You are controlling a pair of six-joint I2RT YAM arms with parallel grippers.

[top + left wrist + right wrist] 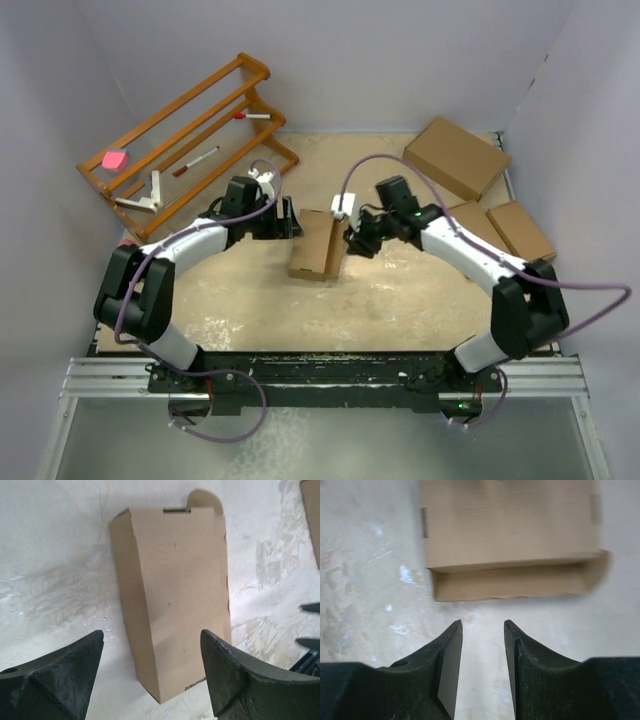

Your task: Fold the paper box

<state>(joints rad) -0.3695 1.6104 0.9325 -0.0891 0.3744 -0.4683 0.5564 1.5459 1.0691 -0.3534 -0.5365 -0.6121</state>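
The paper box point(318, 245) lies partly folded in the middle of the worktop point(400, 295), a shallow brown oblong with its long sides running from the near edge toward the far edge. In the left wrist view the paper box point(175, 590) shows a plain flat top and a rounded tab poking out at its far end. In the right wrist view the paper box point(510, 530) turns an open long side toward the camera.

The left gripper point(290, 220) sits just beside the box's left side, and the left gripper point(151, 635) has its jaws spread wide, clasping nothing. The right gripper point(350, 240) is near the right side. The right gripper point(482, 625) has a narrow gap between its jaws, with only bare worktop in it.

A wooden rack point(180, 140) stands in the far left corner with a pink block point(115, 159) on it. A larger brown box point(456, 157) lies in the far right corner, and two flat brown boxes point(520, 230) lie along the right edge.
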